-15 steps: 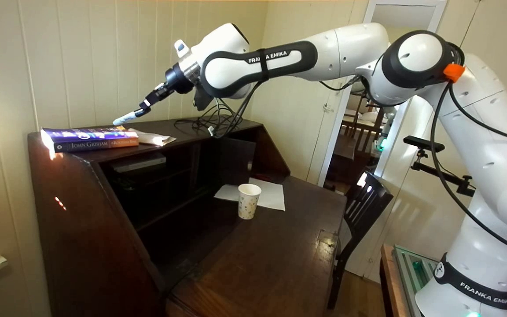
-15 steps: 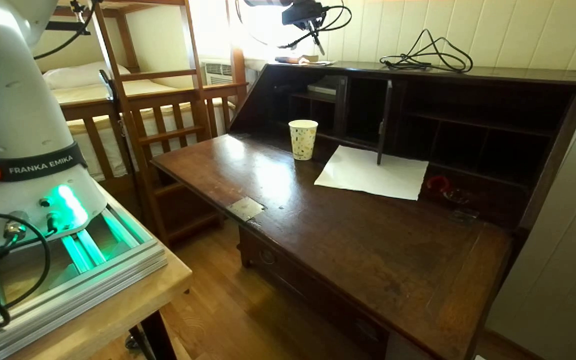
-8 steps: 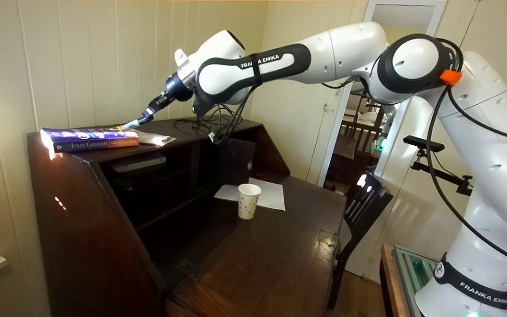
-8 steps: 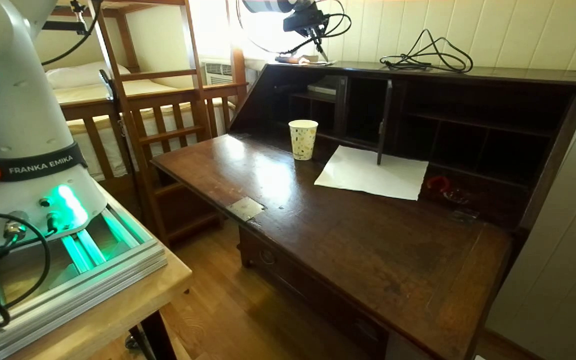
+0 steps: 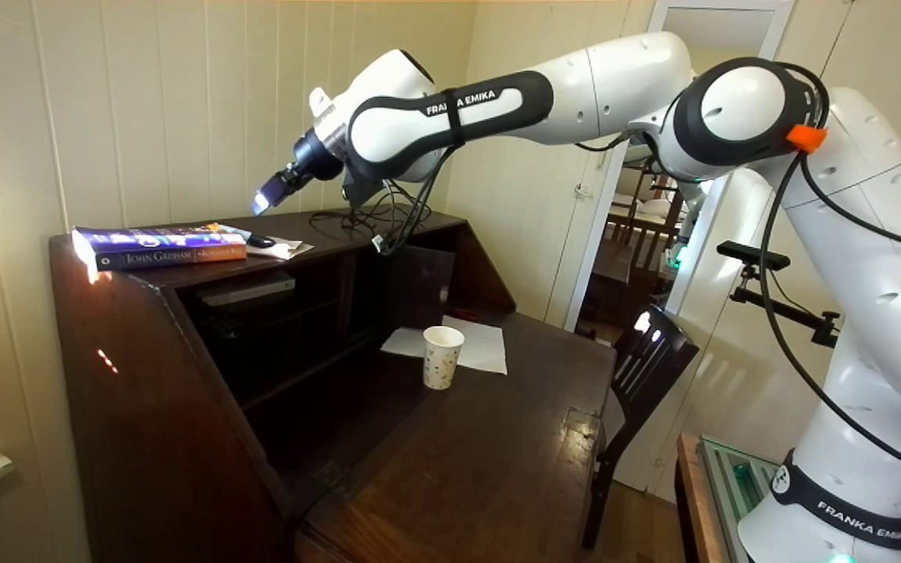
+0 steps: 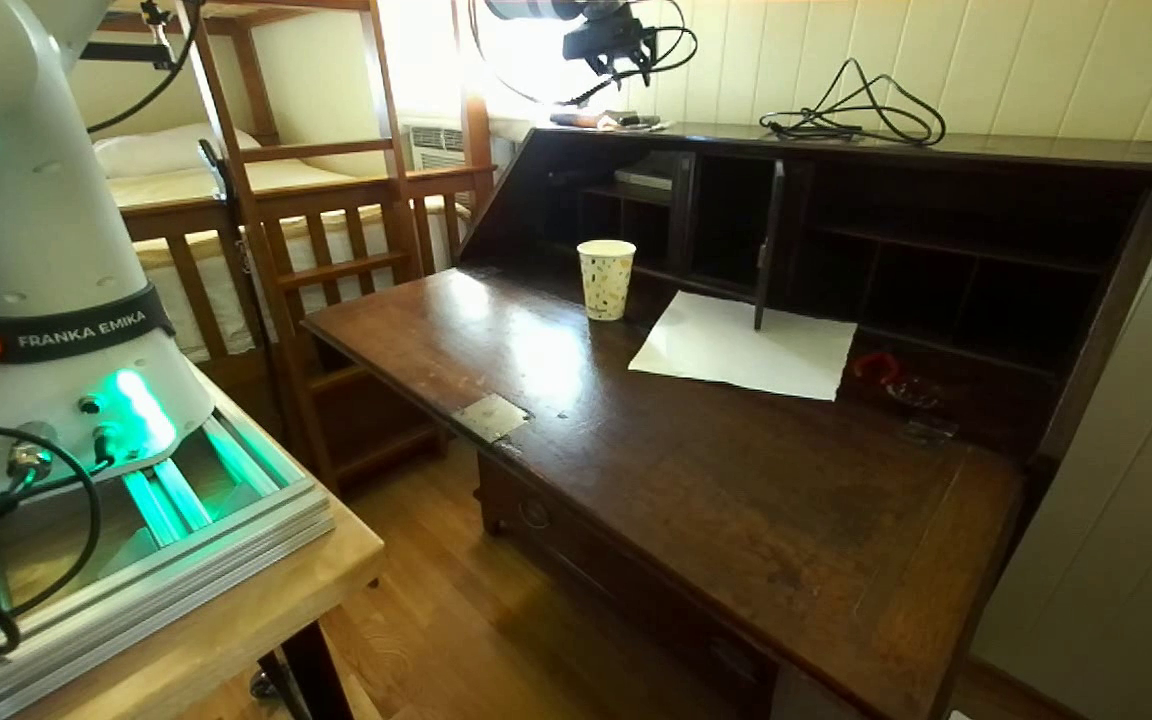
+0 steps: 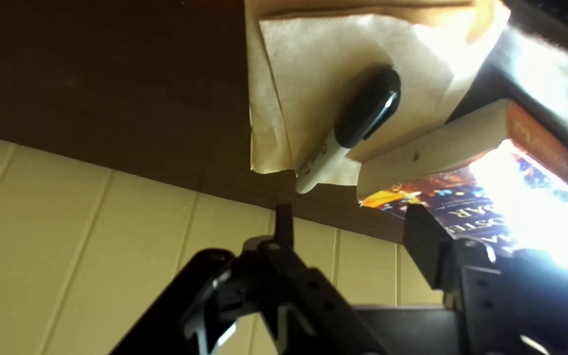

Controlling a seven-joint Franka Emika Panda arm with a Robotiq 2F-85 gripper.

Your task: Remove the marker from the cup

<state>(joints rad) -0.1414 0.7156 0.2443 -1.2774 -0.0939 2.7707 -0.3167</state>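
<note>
The marker, grey-white with a black cap, lies on a folded brown paper on top of the desk; its cap also shows in an exterior view. Just above it my gripper is open, its fingertips apart and nothing between them. A gap separates the gripper from the marker. The speckled off-white cup stands upright on the lower writing surface, well away from the gripper; nothing rises above its rim in either exterior view.
A thick paperback book lies beside the marker. Tangled black cable sits farther along the desk top, with the panelled wall behind. A white sheet lies near the cup, beneath an upright wooden door panel.
One second ago the gripper held the marker above the book. It came down to the paper, then let go. Now the jaws are apart and slightly higher, and the marker lies flat.
</note>
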